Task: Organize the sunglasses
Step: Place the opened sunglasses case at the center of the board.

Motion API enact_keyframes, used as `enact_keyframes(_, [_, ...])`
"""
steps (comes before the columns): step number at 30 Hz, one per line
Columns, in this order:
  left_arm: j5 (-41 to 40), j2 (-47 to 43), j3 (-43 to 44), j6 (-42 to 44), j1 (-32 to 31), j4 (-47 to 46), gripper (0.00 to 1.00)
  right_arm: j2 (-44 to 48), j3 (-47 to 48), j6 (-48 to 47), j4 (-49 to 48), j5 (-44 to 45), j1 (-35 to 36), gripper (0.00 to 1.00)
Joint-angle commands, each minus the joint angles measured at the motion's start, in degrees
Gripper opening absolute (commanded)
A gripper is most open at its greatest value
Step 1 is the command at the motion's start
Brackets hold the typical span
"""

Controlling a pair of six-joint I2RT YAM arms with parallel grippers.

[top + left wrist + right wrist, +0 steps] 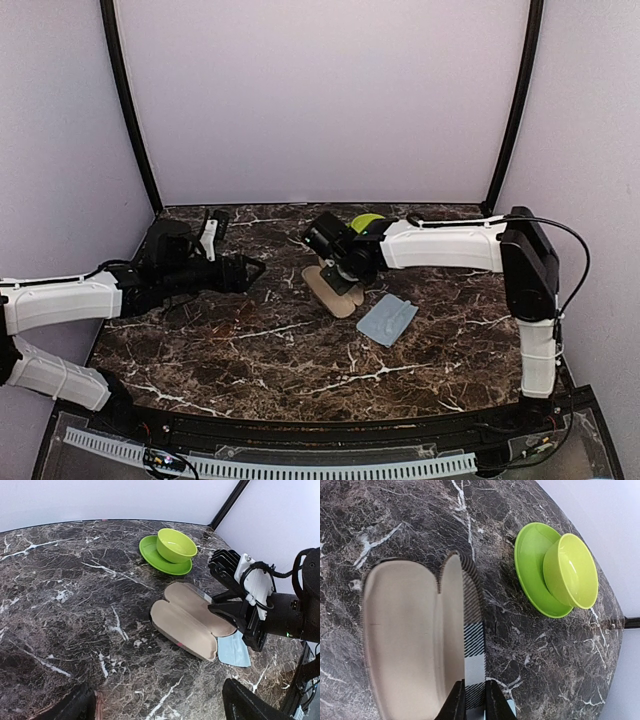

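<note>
An open glasses case (333,288) lies mid-table, beige inside (185,625), with a black-and-white checked outside. My right gripper (475,700) is shut on the checked rim of its raised lid (472,630); from above it sits over the case's far side (340,272). My left gripper (160,710) stands open and empty, well up over the marble to the left of the case (240,272) and apart from it. I see no sunglasses in any view.
A light blue cloth (387,320) lies just right of the case (232,650). A green bowl on a green plate (366,221) stands behind the case near the back wall (175,545). The dark marble table (300,360) ends at black frame posts.
</note>
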State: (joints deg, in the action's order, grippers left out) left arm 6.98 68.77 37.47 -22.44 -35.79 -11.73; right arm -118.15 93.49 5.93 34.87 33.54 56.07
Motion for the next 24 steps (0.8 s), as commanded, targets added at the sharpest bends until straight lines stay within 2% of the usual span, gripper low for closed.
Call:
enact_keyframes(1, [-3.8, -1.0, 1.6, 1.0, 0.2, 3.1, 0.90, -3.6, 4.4, -2.2, 2.3, 8.2, 2.4, 0.18])
enact_keyframes(8, [-4.4, -0.9, 1.9, 1.3, 0.2, 3.7, 0.91, -6.0, 6.1, -3.6, 2.7, 9.4, 4.1, 0.22])
enact_keyframes(24, [-4.8, 0.4, 0.9, 1.7, 0.2, 3.0, 0.91, -3.1, 2.3, -0.1, 1.7, 0.8, 4.0, 0.28])
